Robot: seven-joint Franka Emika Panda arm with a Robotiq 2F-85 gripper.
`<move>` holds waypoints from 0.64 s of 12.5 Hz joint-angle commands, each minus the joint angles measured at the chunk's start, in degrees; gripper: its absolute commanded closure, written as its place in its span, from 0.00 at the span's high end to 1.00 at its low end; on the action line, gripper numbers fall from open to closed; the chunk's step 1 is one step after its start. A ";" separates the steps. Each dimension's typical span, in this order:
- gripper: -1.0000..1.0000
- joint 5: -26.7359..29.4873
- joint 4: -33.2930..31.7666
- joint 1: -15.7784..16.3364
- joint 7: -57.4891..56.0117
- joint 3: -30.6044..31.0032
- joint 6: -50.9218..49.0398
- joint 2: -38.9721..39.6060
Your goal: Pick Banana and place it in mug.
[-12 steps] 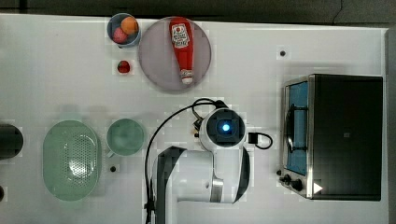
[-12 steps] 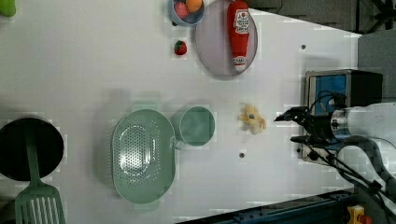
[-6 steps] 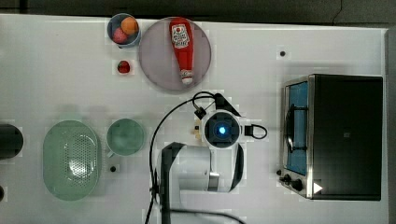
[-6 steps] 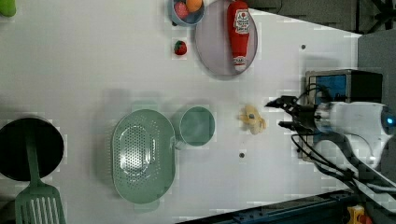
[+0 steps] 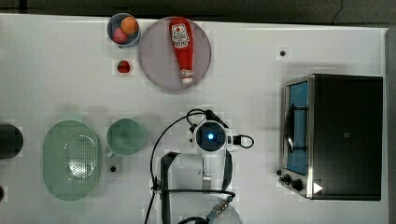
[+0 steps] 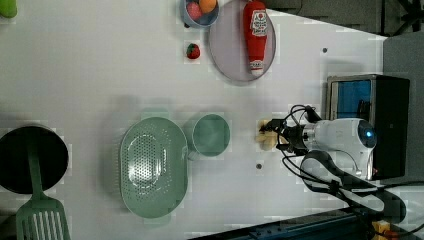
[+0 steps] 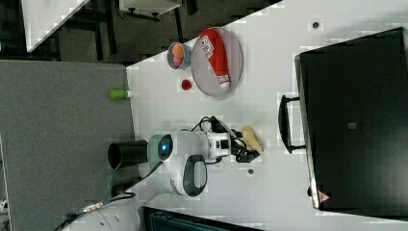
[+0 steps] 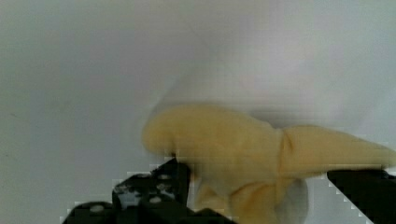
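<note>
Top view: the mug (image 5: 125, 136) stands empty near the table's (image 5: 280, 32) middle. Left view: the gripper (image 6: 274, 135) hangs spread wide at the banana (image 6: 264, 141), which lies on the table beside the mug. Wrist view: fingers (image 8: 159, 186) flank it, ungrasped. Grasping, carrying and placing all remain.

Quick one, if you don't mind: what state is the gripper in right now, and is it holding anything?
Gripper: open, one finger on each side of the banana, which lies on the table; nothing gripped yet.
</note>
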 commanded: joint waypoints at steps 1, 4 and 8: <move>0.85 1.20 1.32 -0.55 -1.28 0.18 4.33 -0.22; 0.48 1.20 1.35 -0.57 -1.26 0.43 4.38 -0.58; 0.34 1.22 1.36 -0.62 -1.08 0.43 3.59 -2.83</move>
